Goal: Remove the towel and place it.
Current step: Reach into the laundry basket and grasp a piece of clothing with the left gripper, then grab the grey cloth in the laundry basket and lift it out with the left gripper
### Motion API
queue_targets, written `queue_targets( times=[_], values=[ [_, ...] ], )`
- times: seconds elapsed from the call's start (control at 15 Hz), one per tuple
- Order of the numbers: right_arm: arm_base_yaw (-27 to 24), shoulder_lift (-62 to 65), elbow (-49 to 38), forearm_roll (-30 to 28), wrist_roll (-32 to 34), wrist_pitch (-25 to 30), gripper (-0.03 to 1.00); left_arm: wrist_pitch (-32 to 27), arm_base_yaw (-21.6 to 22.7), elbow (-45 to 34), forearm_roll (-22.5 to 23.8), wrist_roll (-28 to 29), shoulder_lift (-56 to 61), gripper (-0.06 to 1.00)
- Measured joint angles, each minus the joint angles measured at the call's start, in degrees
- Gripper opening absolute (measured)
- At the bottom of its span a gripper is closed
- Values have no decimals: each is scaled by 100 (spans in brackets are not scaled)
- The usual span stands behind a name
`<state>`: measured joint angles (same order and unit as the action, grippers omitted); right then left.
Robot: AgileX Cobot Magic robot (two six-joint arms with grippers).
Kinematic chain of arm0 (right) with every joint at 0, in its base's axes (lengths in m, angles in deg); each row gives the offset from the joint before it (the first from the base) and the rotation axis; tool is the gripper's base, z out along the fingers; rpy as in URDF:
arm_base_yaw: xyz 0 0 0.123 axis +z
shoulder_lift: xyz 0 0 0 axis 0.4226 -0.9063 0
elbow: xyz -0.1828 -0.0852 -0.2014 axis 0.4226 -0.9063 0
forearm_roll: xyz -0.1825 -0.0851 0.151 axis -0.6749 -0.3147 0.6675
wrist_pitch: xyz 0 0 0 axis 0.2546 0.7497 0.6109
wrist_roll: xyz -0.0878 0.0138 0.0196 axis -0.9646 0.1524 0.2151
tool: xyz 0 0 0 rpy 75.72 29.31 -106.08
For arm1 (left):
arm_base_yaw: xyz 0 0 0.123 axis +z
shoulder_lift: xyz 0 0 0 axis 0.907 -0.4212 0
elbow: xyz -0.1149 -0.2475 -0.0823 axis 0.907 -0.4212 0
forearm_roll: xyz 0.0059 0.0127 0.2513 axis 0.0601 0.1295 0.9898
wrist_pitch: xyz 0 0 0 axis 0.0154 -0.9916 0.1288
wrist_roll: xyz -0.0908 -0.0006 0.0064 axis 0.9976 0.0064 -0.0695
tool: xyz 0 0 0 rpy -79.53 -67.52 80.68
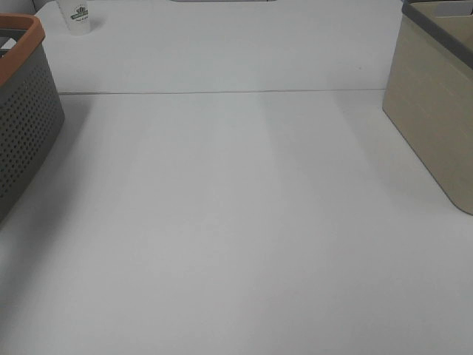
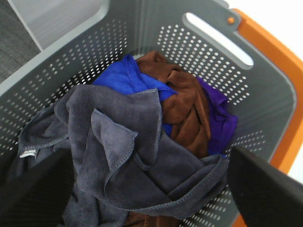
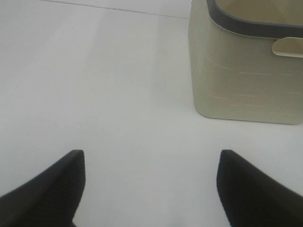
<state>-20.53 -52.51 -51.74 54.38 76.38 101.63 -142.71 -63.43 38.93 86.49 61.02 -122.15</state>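
White table (image 1: 236, 222), overhead: grey basket (image 1: 22, 126) at left edge, contents hidden; beige bin (image 1: 436, 111) at right; cup (image 1: 77, 16) behind.

Left wrist: left gripper (image 2: 147, 189) spread wide over the towel (image 2: 128, 156), which lies in the basket atop blue cloth (image 2: 123, 78), brown cloth (image 2: 184, 104) and purple cloth (image 2: 222, 123).

Right wrist: right gripper (image 3: 149, 189) spread wide, empty, over the table, with the bin near.

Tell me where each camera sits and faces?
Exterior high: mounted above, looking down on the white table; no robot parts.
Left wrist: on the left arm, looking into the grey basket at the towel; left end effector open.
Right wrist: on the right arm, facing table and beige bin; right end effector open.
Shared: exterior high also shows basket and bin.
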Motion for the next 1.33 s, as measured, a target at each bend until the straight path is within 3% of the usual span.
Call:
queue_targets(
  times=[0.33, 0.8, 1.33],
  values=[
    [0, 0, 0, 0, 0, 0, 76, -653, 0, 206, 350, 573, -796, 79],
    [0, 0, 0, 0, 0, 0, 76, -367, 0, 218, 613, 1484, -1364, 77],
    [0, 0, 0, 0, 0, 0, 76, -241, 0, 676, 779, 1587, -2137, 75]
  ],
)
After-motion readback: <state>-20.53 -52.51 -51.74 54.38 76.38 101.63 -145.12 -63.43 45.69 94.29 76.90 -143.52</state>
